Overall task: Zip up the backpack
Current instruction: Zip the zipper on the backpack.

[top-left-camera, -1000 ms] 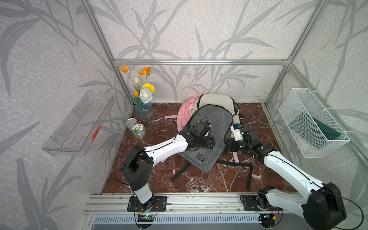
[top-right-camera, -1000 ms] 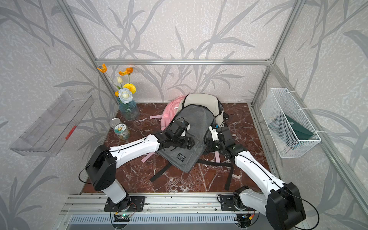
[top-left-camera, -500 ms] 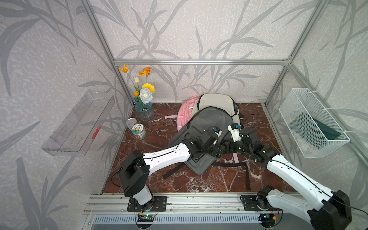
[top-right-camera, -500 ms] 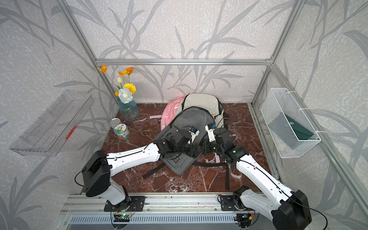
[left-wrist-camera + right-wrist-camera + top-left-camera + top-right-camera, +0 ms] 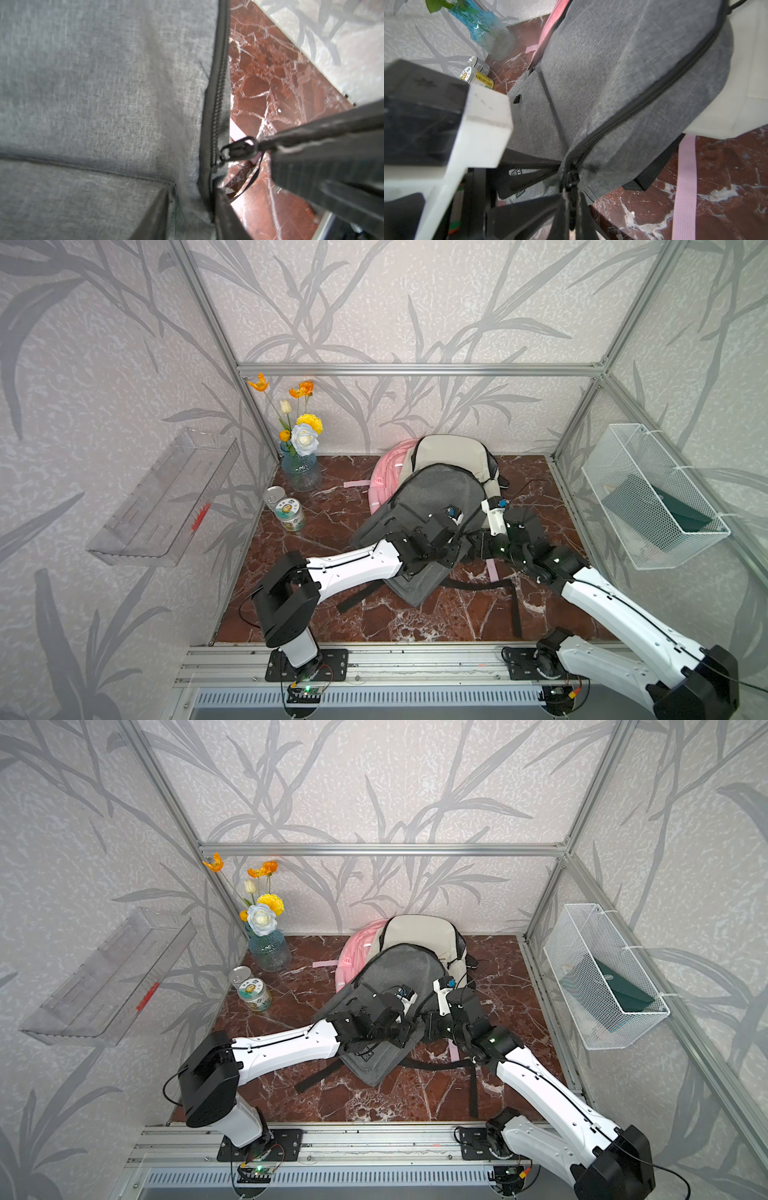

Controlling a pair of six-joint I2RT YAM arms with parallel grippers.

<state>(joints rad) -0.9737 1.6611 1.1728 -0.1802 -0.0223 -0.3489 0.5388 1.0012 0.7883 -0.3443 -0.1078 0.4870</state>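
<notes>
Bag position: The grey backpack (image 5: 436,497) lies front-up on the counter (image 5: 399,622). Its top is propped on a beige backpack (image 5: 449,452) and a pink backpack (image 5: 388,466) by the back wall.
Right grip: The right fingers (image 5: 571,207) are clenched on the zipper pull (image 5: 572,182), low on the bag's side edge. I take this as the pulling hand.
Left grip: The left fingers (image 5: 454,548) straddle the cloth edge just beside the slider (1 on the front panel, 1 past the zip tape). I cannot tell whether they have bitten down on it.
Why both so near: My guess is that the left is there to pin the fabric, so the slider runs along the teeth instead of dragging the whole bag over the marble.
Zip track: The zipper (image 5: 643,99) reads as 1 joined black line from the slider up around the bag's shoulder. I see no gap along it.
Progress: With the slider this low, I judge the run nearly done, though the last stretch under the fingers is hidden.
Bag look: The bag is heathered grey weave, soft and slack, with a stitched seam across the front pocket. Its black straps trail on the counter.
</notes>
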